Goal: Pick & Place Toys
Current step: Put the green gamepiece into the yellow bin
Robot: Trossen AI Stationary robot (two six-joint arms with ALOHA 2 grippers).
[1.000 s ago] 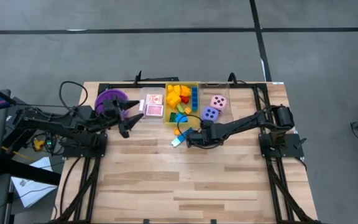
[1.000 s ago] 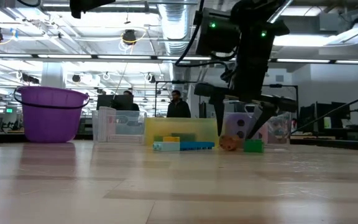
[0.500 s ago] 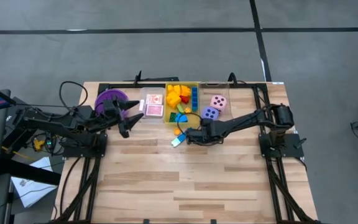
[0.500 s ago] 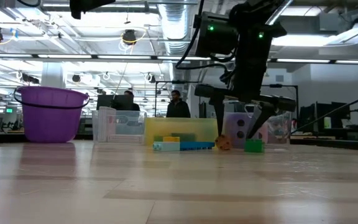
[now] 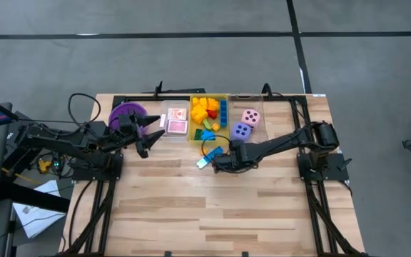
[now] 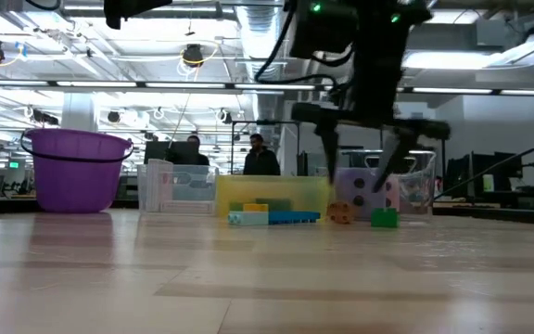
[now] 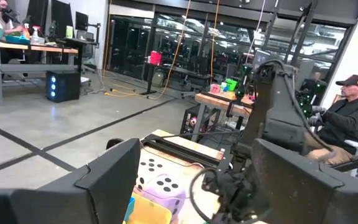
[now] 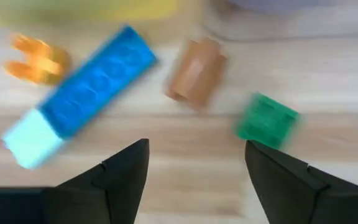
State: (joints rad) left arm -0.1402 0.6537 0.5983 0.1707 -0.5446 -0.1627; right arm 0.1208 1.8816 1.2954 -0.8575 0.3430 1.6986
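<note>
Loose toys lie on the table in front of the bins: a long blue block (image 8: 98, 81) joined to a pale cyan block (image 8: 33, 138), an orange piece (image 8: 39, 59), a brown block (image 8: 197, 74) and a green block (image 8: 267, 120). My right gripper (image 8: 194, 186) hangs open above them, pointing steeply down, with nothing between its fingers; the low view shows my right gripper (image 6: 362, 172) clear of the green block (image 6: 384, 218). My left gripper (image 5: 148, 133) waits open and raised beside the purple bowl (image 5: 127, 113).
Three bins stand along the far edge: a clear one with red-and-white cards (image 5: 176, 123), a yellow one full of blocks (image 5: 209, 114), and a clear one with a pink die (image 5: 250, 116) and a purple die (image 5: 242, 131). Bare wood lies toward the near edge.
My right gripper has risen above the loose blocks and drifted slightly toward the table's near edge, its fingers still open and holding nothing.
</note>
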